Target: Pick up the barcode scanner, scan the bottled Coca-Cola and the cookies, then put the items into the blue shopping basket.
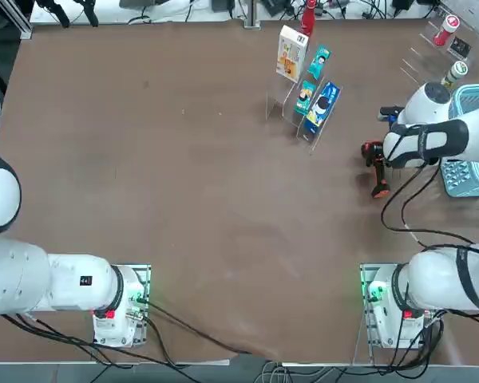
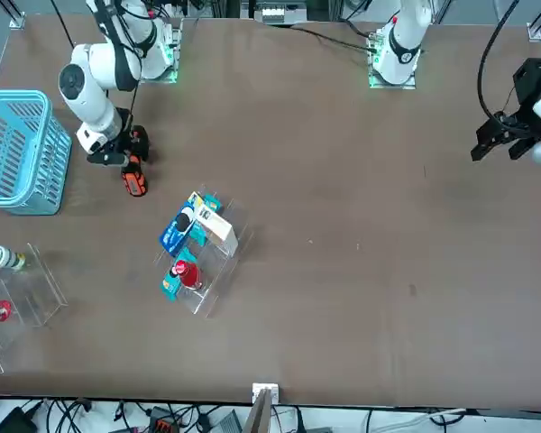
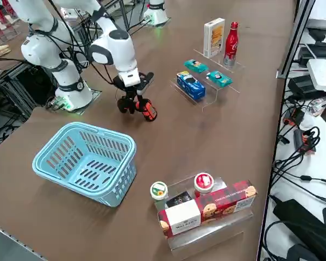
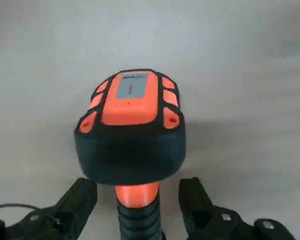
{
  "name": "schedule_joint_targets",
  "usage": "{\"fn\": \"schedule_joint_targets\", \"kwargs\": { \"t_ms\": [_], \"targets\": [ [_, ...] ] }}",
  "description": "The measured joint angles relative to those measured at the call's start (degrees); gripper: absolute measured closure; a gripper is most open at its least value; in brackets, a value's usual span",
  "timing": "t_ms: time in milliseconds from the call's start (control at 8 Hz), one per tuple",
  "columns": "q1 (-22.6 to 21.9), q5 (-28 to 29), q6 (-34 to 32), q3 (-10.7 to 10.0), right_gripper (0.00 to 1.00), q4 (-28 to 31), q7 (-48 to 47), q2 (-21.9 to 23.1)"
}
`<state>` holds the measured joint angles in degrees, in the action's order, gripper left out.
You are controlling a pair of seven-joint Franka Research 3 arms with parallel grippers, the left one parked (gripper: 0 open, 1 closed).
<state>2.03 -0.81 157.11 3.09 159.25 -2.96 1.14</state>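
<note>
Barcode scanner lies on the brown tabletop just beside the blue shopping basket, between my right end effector fingers, which stand apart on either side of its handle. One Coca-Cola bottle and one cookies box stand side by side on a clear rack, with three small packets.

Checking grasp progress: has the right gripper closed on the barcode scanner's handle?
No: in the wrist view the right gripper stands open, its fingers apart from the barcode scanner handle.
</note>
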Motion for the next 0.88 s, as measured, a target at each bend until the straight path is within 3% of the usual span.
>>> {"fn": "schedule_joint_targets", "kwargs": {
  "t_ms": [250,500,875],
  "targets": [
    [0.01,0.0,1.38,-0.01,0.14,-0.02,0.72,-1.25],
    [0.02,0.0,1.51,-0.07,0.57,-0.16,0.81,-1.37],
    [0.07,0.0,-0.06,-0.36,0.57,-1.31,1.4,-0.12]
  ]
}}
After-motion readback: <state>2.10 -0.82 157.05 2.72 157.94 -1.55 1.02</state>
